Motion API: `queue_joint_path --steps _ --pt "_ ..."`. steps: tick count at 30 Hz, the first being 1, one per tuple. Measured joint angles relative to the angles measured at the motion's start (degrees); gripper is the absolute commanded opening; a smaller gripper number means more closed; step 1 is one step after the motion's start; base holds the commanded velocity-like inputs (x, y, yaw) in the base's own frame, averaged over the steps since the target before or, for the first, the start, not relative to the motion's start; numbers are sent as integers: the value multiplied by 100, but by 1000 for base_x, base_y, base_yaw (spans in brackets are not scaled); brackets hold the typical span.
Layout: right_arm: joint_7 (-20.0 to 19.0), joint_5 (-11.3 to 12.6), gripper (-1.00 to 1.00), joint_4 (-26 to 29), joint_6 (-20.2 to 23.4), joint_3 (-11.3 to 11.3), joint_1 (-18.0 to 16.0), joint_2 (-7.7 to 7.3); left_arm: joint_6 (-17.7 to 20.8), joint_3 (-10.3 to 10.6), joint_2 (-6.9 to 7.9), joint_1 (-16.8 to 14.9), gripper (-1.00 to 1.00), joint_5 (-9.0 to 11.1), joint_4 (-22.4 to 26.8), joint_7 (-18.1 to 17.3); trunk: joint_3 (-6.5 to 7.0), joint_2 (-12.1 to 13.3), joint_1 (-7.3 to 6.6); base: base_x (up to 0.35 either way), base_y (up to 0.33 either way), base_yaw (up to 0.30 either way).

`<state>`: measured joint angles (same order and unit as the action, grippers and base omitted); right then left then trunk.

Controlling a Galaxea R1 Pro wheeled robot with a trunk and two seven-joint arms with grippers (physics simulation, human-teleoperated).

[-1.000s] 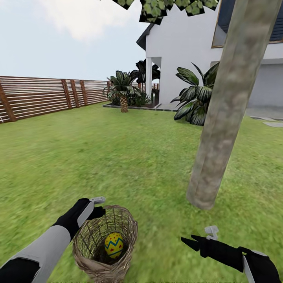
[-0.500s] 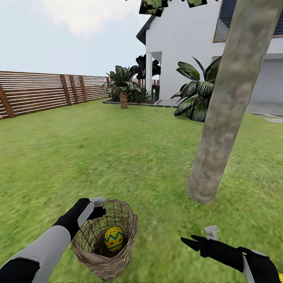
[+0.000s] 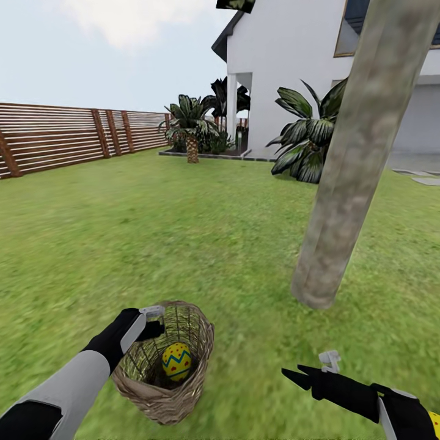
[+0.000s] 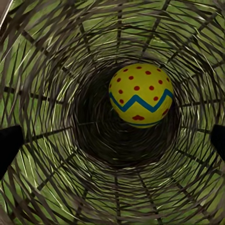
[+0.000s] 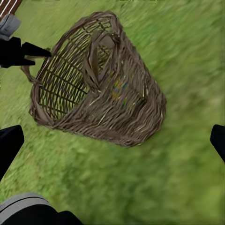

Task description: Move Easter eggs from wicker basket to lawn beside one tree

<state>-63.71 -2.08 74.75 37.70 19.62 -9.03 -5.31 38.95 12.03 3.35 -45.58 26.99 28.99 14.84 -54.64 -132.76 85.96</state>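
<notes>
The brown wicker basket [image 3: 183, 391] stands upright on the lawn [image 3: 183, 232], its mouth facing up. One yellow Easter egg [image 3: 176, 360] with a blue zigzag and red dots rests deep inside. My left gripper [image 3: 153, 321] hovers open at the basket's rim. Its wrist view looks straight down the weave [image 4: 56, 70] at the egg [image 4: 140, 96], with the left gripper [image 4: 112, 140] spread wide. To the basket's right my right gripper [image 3: 308, 366] is open above the grass. From the right wrist view the basket [image 5: 122, 103] lies ahead of the open right gripper [image 5: 112, 140]. The tree [image 3: 342, 183] rises at the right.
A brown slatted fence [image 3: 55, 137] runs along the left. At the back are a short palm [image 3: 192, 131], a broad-leaved shrub [image 3: 302, 146] and the white house [image 3: 287, 73]. A small yellow patch [image 3: 434, 421] shows beside my right arm; I cannot tell what it is.
The whole picture has slid upward a little, so the camera moved. Both arms hold their pose and both grippers stay open. The egg still lies in the basket.
</notes>
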Motion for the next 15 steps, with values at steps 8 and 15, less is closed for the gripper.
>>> queue_joint_path --steps 8,15 --pt "-9 27 100 33 -3 75 2 5 0 0 0 0 100 1 0 -1 -171 -321 176 0 0 0" --pt "6 32 100 27 4 58 2 -1 0 0 0 0 100 0 7 -1 -338 -563 308 0 0 0"
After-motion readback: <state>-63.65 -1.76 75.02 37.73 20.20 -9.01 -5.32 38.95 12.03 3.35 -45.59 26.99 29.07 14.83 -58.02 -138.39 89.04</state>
